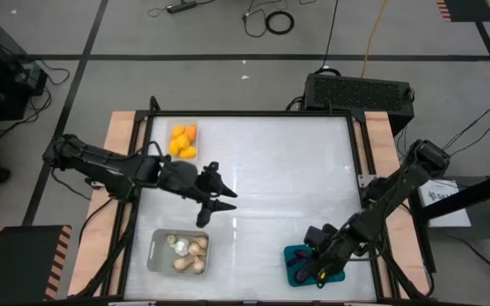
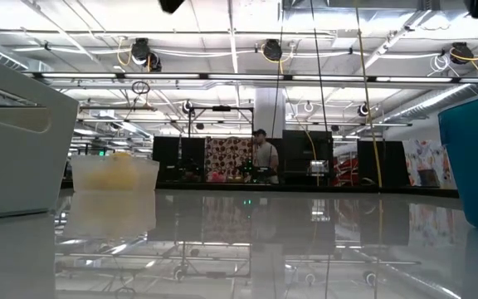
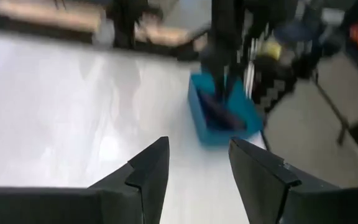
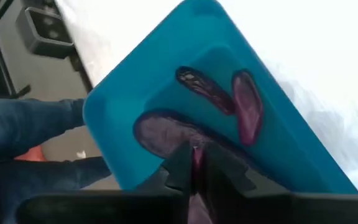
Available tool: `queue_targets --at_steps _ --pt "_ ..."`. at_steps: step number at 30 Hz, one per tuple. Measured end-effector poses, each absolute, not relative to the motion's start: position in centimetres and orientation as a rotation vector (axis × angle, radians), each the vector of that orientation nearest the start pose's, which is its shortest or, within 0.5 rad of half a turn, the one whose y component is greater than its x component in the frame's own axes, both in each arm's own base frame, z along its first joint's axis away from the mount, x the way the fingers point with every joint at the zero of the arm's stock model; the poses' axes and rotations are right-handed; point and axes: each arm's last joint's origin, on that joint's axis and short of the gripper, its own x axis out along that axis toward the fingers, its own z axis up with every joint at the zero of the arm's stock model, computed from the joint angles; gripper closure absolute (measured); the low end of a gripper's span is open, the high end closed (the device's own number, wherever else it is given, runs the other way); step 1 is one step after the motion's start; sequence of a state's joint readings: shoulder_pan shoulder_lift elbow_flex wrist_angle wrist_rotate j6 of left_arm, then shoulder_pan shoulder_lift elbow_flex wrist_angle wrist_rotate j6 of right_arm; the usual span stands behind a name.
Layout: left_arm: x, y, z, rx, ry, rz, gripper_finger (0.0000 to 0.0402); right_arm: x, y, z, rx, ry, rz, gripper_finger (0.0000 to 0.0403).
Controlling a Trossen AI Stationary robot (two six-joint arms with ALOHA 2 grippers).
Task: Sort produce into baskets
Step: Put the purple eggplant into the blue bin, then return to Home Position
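Note:
The teal basket (image 1: 291,254) sits at the table's near right corner with dark purple eggplants (image 4: 247,107) lying in it. My right gripper (image 4: 195,163) points down into this basket (image 4: 129,87), its fingers nearly together with a purple sliver of eggplant between them. My left gripper (image 3: 197,167) hovers open and empty over the table's middle left (image 1: 226,201). Orange-yellow fruits (image 1: 183,141) fill a clear basket at the far left. Beige bulbs (image 1: 187,250) lie in the greyish basket (image 1: 156,255) at the near left. My right gripper has a small purple eggplant (image 4: 196,155) pinched between its two fingertips, coming from above and slanting down. The piece is just over the eggplants on the teal basket's floor; whether it rests on them I cannot tell, since the fingers hide its lower part.
A wide bare stretch of white table (image 1: 287,178) lies between the baskets. In the low view the teal basket (image 2: 475,158) stands at the right, the greyish basket (image 2: 15,141) at the left, and the clear basket of fruit (image 2: 114,176) farther back. A person stands in the room behind.

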State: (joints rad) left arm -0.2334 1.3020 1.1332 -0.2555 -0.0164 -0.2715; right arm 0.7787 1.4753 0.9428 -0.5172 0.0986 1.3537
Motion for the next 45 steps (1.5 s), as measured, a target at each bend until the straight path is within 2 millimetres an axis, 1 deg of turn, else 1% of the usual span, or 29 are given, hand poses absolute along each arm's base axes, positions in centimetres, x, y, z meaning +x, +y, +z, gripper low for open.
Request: queue_targets --at_steps 2,6,10,13,16,21,25,28,33,37,39,41,45 --pt "27.5 -6.0 33.4 -0.200 0.518 -0.180 0.0229 20.8 19.5 20.8 0.777 1.158 -0.163 0.0353" --pt "25.7 -4.8 33.7 -0.114 0.585 -0.186 0.0229 21.7 18.4 20.7 0.848 1.144 -0.244 0.0318" --pt "24.2 -3.8 34.6 -0.018 0.575 -0.189 0.0229 22.6 17.2 20.9 0.927 1.116 -0.301 0.0286" --pt "23.1 -3.2 35.4 0.042 0.542 -0.197 0.0229 23.2 16.5 20.9 0.970 1.147 -0.302 0.0270" --pt "22.2 -2.7 35.9 0.087 0.524 -0.205 0.0229 23.8 15.9 21.0 1.042 1.180 -0.284 0.0262" --pt "21.4 -2.0 36.4 0.137 0.505 -0.190 0.0229 24.9 14.5 21.1 1.154 1.190 -0.317 0.0259" --pt "20.9 -1.4 36.8 0.136 0.486 -0.165 0.0229 25.5 13.3 21.1 1.188 1.184 -0.336 0.0259" --pt "20.2 -1.0 37.0 0.135 0.483 -0.150 0.0229 26.2 12.5 21.3 1.136 1.148 -0.276 0.0259" --pt "19.2 -0.2 37.3 0.122 0.487 -0.111 0.0229 27.9 10.5 21.9 1.001 1.027 -0.132 0.0259" --pt "18.3 0.3 37.9 0.058 0.451 -0.068 0.0229 28.6 8.1 23.7 0.897 0.891 -0.026 0.0259" --pt "17.7 0.4 38.4 0.028 0.420 -0.051 0.0229 28.3 6.6 24.9 0.834 0.831 0.008 0.0259" --pt "16.9 0.6 39.0 0.009 0.376 -0.035 0.0229 27.8 5.2 26.5 0.765 0.745 0.039 0.0259" --pt "15.3 0.9 40.2 0.002 0.272 0.018 0.0229 25.5 2.7 30.0 0.612 0.573 0.077 0.0259"
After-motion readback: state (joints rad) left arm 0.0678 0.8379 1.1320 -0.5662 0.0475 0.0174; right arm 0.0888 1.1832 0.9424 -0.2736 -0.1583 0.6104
